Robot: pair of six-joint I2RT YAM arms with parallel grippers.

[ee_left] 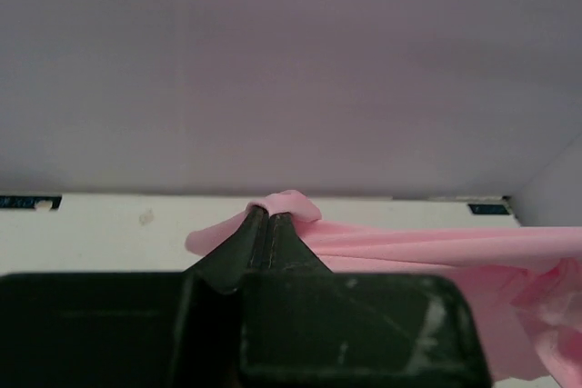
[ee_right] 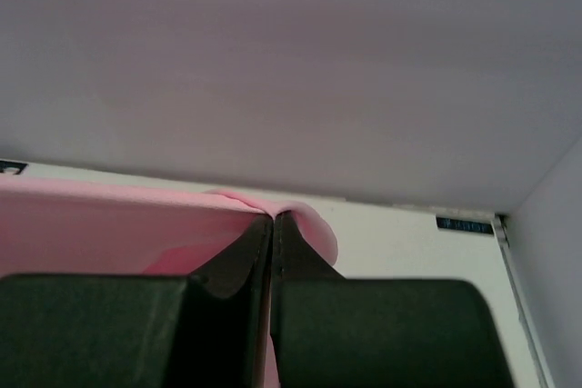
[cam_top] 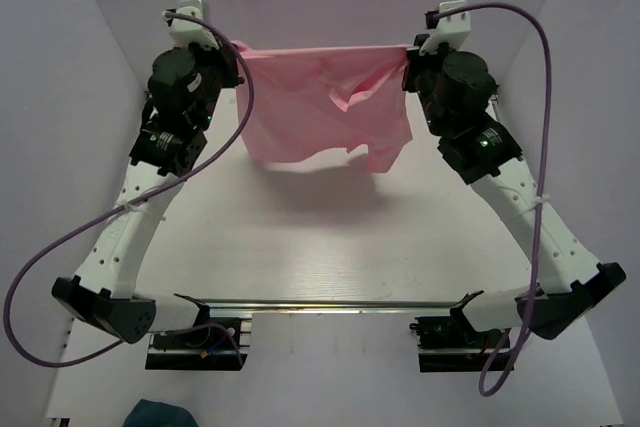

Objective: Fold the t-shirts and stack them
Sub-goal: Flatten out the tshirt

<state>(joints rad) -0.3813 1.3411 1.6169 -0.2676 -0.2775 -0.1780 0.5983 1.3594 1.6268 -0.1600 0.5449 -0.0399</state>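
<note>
your left gripper (ee_left: 270,214) and right gripper (ee_right: 273,216) pinch the pink t-shirt (cam_top: 310,107) taut; overhead shows it hanging wrinkled.

The plain light pink t-shirt (cam_top: 300,112) hung in the air above the table (cam_top: 330,247), its upper edge pulled taut and nearly level between two pinched corners. The left gripper (cam_top: 238,51) was clamped on one corner and the right gripper (cam_top: 408,53) on the other. Below that edge the thin fabric draped loosely in soft wrinkles, with a fold bunched toward the right. The uneven lower edge dipped lowest on the right.
</note>
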